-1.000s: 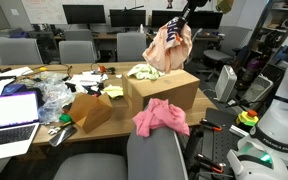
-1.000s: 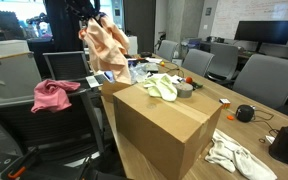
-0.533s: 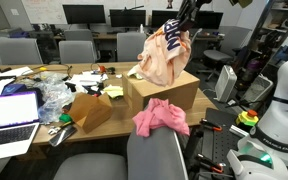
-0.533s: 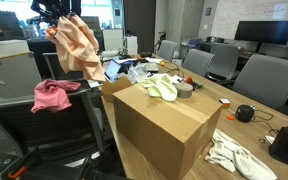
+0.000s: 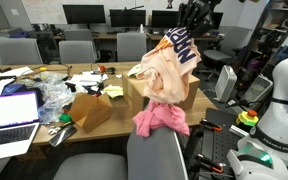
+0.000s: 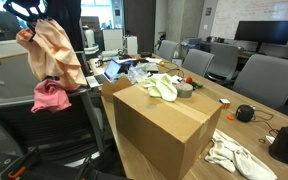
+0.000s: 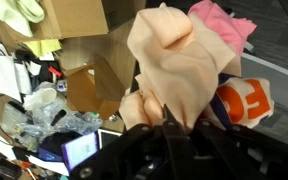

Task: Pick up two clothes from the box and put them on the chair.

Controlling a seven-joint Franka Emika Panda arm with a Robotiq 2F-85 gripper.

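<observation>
While the fingers (image 5: 191, 22) stay clenched on the peach garment (image 5: 167, 72), it has swung from box (image 6: 164, 130) toward chair (image 5: 159, 158).

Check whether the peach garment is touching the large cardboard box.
Apart. In an exterior view the peach garment hangs from the gripper, and open space shows between its edge and the near side of the large cardboard box.

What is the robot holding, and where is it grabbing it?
The pincer grips the peach garment by a bunched fold at its top; the rest dangles.
</observation>
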